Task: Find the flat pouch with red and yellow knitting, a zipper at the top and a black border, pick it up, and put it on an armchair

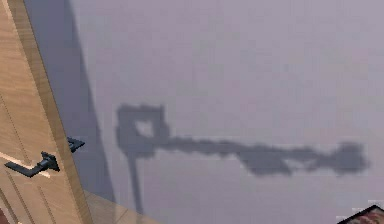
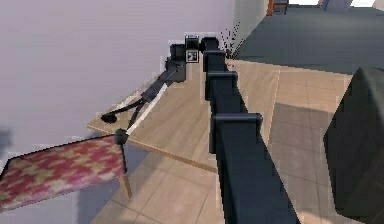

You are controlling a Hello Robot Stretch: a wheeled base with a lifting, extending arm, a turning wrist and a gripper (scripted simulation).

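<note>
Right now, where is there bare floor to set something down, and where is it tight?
Free: wooden floor between the arm and the dark furniture block; grey floor beyond it. Crowded: the strip between wall and arm, taken by the gripper and the red-and-yellow pouch.

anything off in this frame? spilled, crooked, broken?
Nothing spilled or broken. The red and yellow pouch hangs tilted at the gripper's far end, clear of the wood floor. The gripper holds it, so the tilt is expected rather than a fault.
</note>
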